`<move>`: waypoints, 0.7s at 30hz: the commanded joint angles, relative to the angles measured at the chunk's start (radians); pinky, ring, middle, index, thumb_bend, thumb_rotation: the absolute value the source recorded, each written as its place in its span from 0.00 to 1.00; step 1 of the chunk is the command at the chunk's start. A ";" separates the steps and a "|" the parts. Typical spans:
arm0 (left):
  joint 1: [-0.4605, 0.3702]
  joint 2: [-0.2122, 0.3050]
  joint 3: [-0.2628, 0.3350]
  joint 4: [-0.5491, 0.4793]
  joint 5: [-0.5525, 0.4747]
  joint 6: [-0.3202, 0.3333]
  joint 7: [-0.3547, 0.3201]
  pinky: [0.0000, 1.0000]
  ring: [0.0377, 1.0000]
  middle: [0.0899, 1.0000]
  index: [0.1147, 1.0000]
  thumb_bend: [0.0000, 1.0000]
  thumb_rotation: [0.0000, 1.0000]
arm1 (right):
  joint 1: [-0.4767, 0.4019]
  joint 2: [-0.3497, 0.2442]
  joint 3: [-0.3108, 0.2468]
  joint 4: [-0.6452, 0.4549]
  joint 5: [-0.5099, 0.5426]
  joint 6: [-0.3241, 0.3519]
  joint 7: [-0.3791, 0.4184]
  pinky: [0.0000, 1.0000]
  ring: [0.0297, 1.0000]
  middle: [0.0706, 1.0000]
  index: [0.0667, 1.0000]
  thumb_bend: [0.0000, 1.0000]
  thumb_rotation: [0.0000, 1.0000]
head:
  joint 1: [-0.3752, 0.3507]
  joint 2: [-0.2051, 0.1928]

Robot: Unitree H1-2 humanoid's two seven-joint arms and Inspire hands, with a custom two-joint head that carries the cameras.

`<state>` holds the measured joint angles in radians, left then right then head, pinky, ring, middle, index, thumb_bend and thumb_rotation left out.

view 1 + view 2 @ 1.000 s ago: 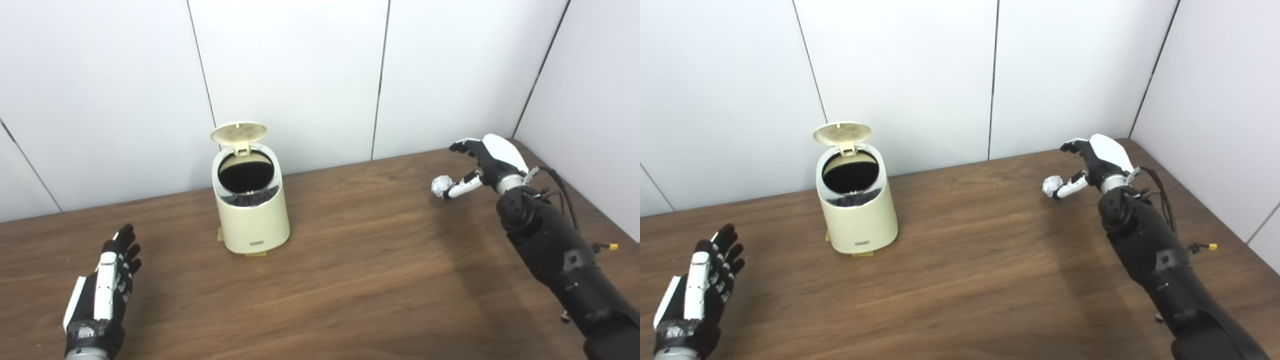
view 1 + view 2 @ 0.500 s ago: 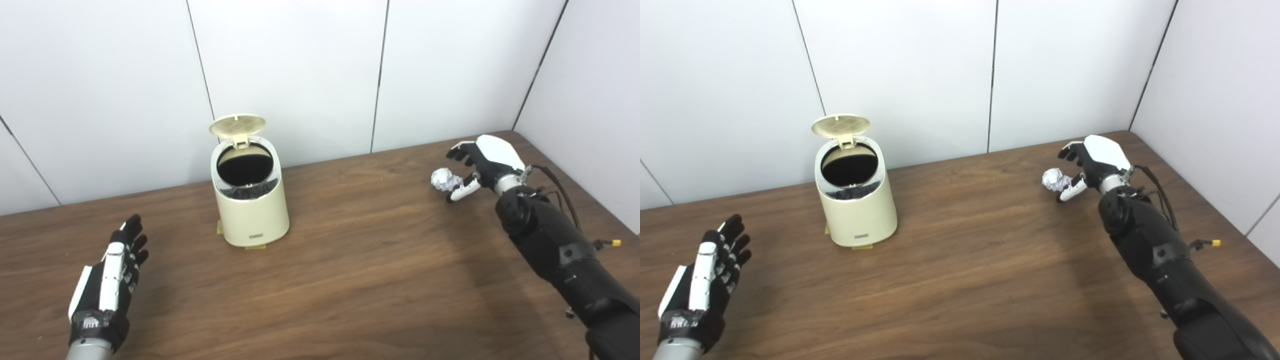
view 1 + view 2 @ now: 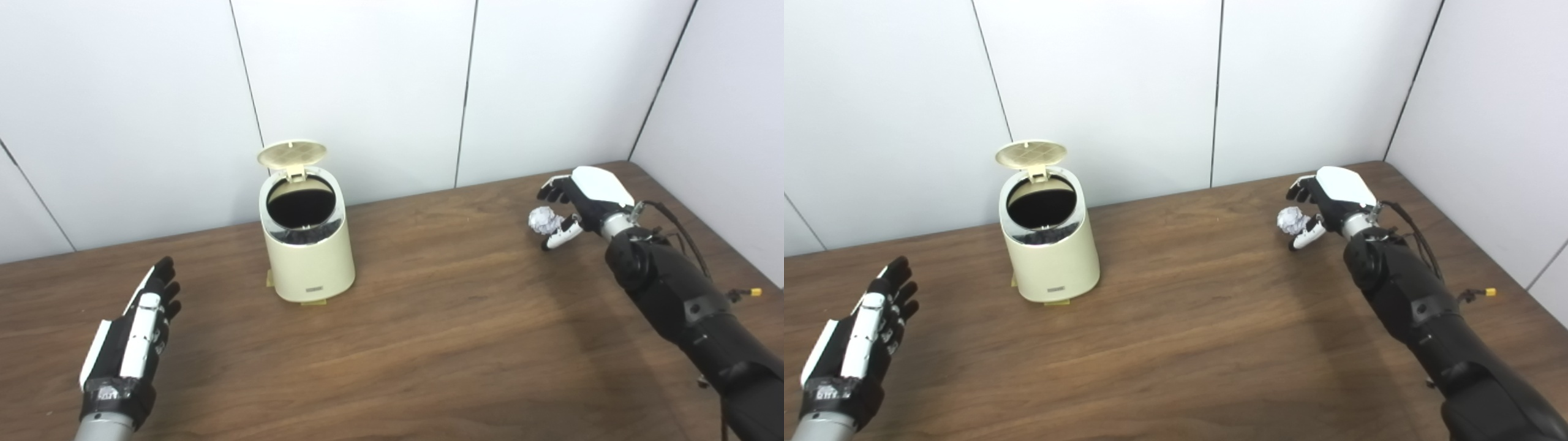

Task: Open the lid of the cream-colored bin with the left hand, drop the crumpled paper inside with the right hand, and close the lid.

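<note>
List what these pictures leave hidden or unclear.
- Both views: inside of the bin is dark; contents unreadable.
- Label on the bin front: too small.
- Whether the right hand grips the crumpled paper or only cups it: unclear.
- Left hand: palm faces away.

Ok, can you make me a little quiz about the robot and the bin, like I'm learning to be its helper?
1. True or false: the lid of the cream-colored bin is standing open.
2. Which hand is at the crumpled paper: A) the left hand, B) the right hand, or C) neither?
3. Fill in the missing word: the left hand has its fingers apart and holds ______.

Key:
1. True. The lid is tipped up at the back and the dark inside shows.
2. B. The right hand curls around the paper at the far right of the wooden table.
3. Nothing. It is open, near the table's left front.
</note>
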<state>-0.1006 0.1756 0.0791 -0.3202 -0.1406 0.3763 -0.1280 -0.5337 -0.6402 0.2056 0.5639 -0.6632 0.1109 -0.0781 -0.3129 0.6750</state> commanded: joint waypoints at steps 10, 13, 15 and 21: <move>-0.022 0.009 -0.002 -0.028 -0.005 -0.010 -0.002 1.00 1.00 1.00 1.00 0.47 0.90 | -0.053 -0.035 0.016 0.009 -0.033 -0.033 -0.020 0.60 0.60 0.61 0.62 0.87 0.00 | 0.008 0.011; -0.026 0.017 -0.007 -0.028 0.002 -0.006 -0.006 1.00 1.00 1.00 1.00 0.47 0.90 | -0.057 -0.052 0.054 -0.001 -0.084 -0.014 0.001 0.61 0.63 0.61 0.63 0.82 0.01 | 0.007 0.012; -0.027 0.018 -0.009 -0.031 0.004 -0.007 -0.006 1.00 0.99 1.00 1.00 0.46 0.90 | -0.058 -0.056 0.065 0.002 -0.094 -0.022 -0.002 0.62 0.64 0.62 0.62 0.81 0.00 | 0.007 0.012; -0.025 0.022 -0.016 -0.034 0.004 -0.014 -0.010 0.99 0.98 0.99 0.99 0.45 0.89 | -0.069 -0.072 0.099 0.025 -0.111 -0.074 -0.002 0.61 0.61 0.60 0.61 0.82 0.00 | 0.010 0.013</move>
<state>-0.1004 0.1832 0.0647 -0.3207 -0.1423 0.3810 -0.1328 -0.5670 -0.6741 0.2985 0.5766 -0.7525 0.0560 -0.0739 -0.3022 0.6872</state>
